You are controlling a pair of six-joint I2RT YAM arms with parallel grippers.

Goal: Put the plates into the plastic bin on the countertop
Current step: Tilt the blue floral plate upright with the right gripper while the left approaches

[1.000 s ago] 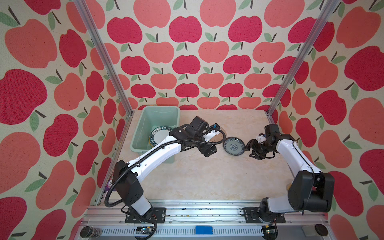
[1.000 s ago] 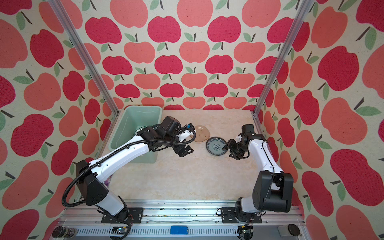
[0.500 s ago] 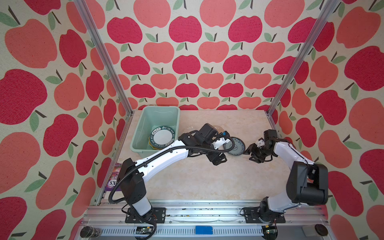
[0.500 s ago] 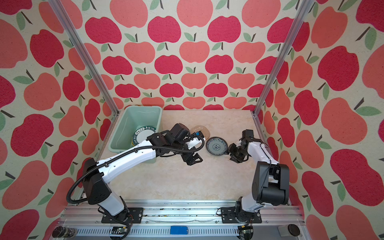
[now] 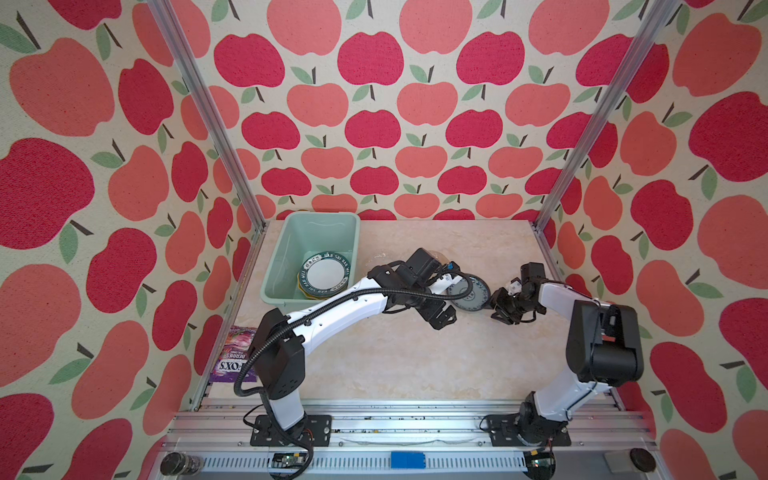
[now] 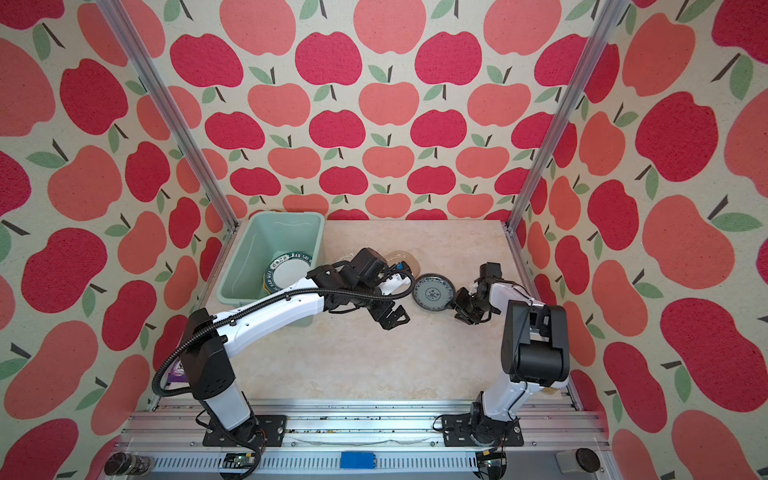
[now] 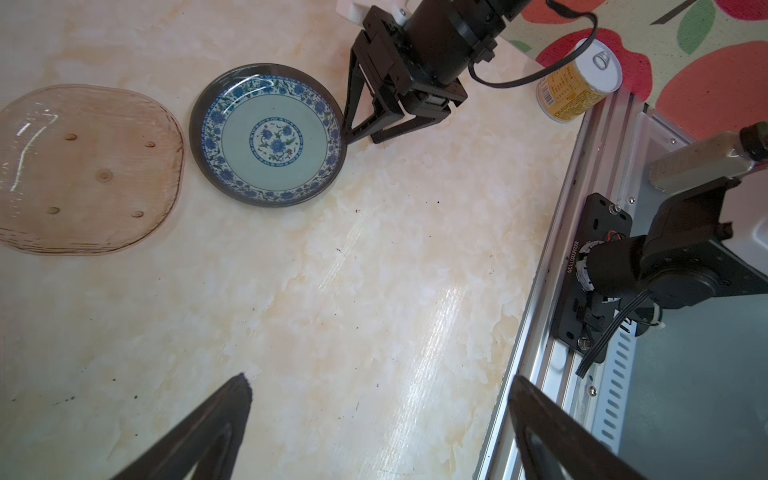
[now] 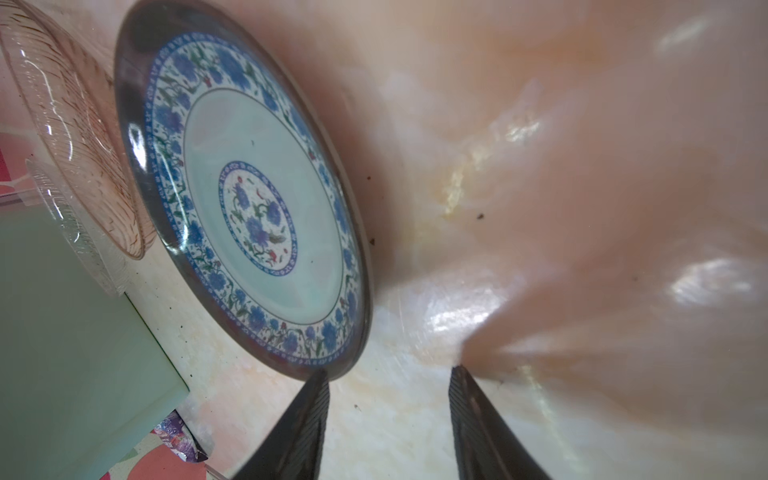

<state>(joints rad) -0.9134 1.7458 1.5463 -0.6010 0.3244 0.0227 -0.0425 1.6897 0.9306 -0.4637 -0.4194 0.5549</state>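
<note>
Counted three plates lying loose on the bench (image 5: 415, 365): one blue-patterned plate (image 7: 272, 135), one amber glass plate (image 7: 87, 166) and one clear glass plate (image 8: 83, 245). There was one mint-green bin (image 5: 286, 257). In it sat one white lettered-rim plate (image 5: 325, 275) on top of a stack. A yellow edge showed beneath it, so at least two plates were there, but the full stack count was not readable. Arms: two, each with one gripper, so two in all: left gripper (image 7: 380, 380) and right gripper (image 8: 389, 370). Extras were one purple snack packet (image 5: 235, 361) and one yellow can (image 7: 577, 87).
</note>
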